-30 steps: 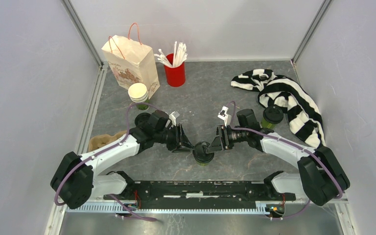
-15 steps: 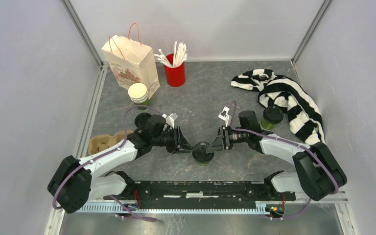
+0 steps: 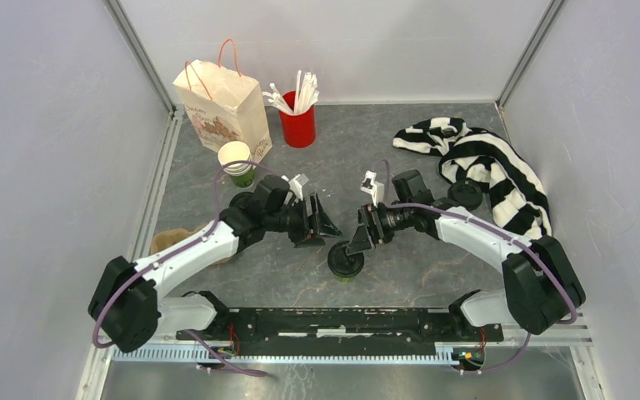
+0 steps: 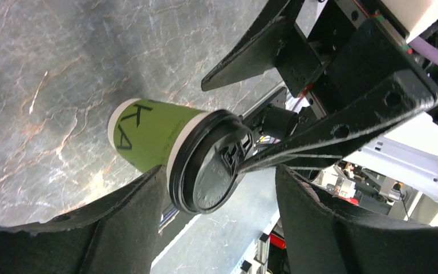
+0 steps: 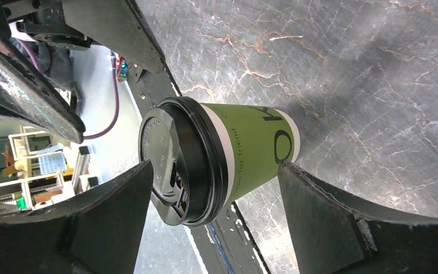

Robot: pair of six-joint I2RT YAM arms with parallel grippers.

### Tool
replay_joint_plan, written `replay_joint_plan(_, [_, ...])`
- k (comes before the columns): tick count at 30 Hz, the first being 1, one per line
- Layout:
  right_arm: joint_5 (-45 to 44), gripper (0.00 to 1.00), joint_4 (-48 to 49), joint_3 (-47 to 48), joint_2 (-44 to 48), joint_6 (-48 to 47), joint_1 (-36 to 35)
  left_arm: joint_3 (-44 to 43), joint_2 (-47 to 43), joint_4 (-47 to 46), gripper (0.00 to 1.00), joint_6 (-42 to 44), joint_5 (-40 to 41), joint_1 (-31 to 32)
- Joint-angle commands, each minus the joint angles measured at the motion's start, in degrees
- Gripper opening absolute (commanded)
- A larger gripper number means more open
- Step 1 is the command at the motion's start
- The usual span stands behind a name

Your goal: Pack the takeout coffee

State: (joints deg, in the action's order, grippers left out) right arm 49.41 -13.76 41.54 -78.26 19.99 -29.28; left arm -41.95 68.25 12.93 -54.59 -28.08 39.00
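The lidded green cup (image 3: 346, 265) stands upright on the grey marbled counter (image 3: 342, 150), at mid-width near the arms' bases. The left tool (image 4: 219, 168) and right tool (image 5: 215, 165) are both spread and pinch nothing. The cup shows between each pair of fingers, just ahead of the tips. A second lidded cup (image 3: 467, 194) stands beside the striped cloth (image 3: 492, 167).

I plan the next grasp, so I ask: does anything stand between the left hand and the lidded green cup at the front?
Nothing visible does. The left hand is open, and only bare table lies between it and the lidded green cup. The right hand, also open, is on the cup's other side.
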Motion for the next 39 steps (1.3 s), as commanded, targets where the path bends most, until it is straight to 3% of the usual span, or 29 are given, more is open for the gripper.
replay_joint_plan(1, [-3.65,0.87,-5.96,3.34,0.12,-4.06,-0.26,-2.62,4.57,-2.25,0.75,1.70,-2.12,0.28])
replay_joint_plan(8, [-5.25,0.64,-6.60,6.55,-3.61,-6.48,-0.74,-0.75,4.37,-1.24,0.53,0.88,-1.39,1.86])
replay_joint_plan(14, [-2.30,0.59,-5.93,13.16,-9.88,-7.62,-3.04,2.60,-0.03,-1.70,0.48,-3.21,0.39,4.52])
replay_joint_plan(17, [-2.26,0.63,-8.85,16.80,-11.82,-9.75,-3.82,4.10,-2.04,-1.85,0.47,-4.73,1.50,5.11])
replay_joint_plan(19, [-3.76,0.71,-10.66,17.12,-11.32,-10.69,-3.64,4.39,-2.85,-1.61,0.49,-5.14,2.03,5.12])
replay_joint_plan(23, [-4.14,0.84,-10.96,15.41,-9.31,-9.87,-1.95,3.34,-2.02,-1.64,0.52,-4.88,2.60,5.12])
replay_joint_plan(30, [-1.40,0.97,-9.49,12.53,-3.61,-6.96,1.68,0.97,-1.82,0.73,0.61,-4.16,5.61,4.76])
replay_joint_plan(34, [2.23,0.96,-5.35,6.39,-1.01,-4.59,4.01,3.66,-2.77,-1.67,0.60,-6.30,5.11,2.90])
replay_joint_plan(39, [6.70,0.84,2.24,1.43,-0.74,-0.99,4.99,5.89,-3.76,-5.48,0.53,-8.49,3.26,-0.31])
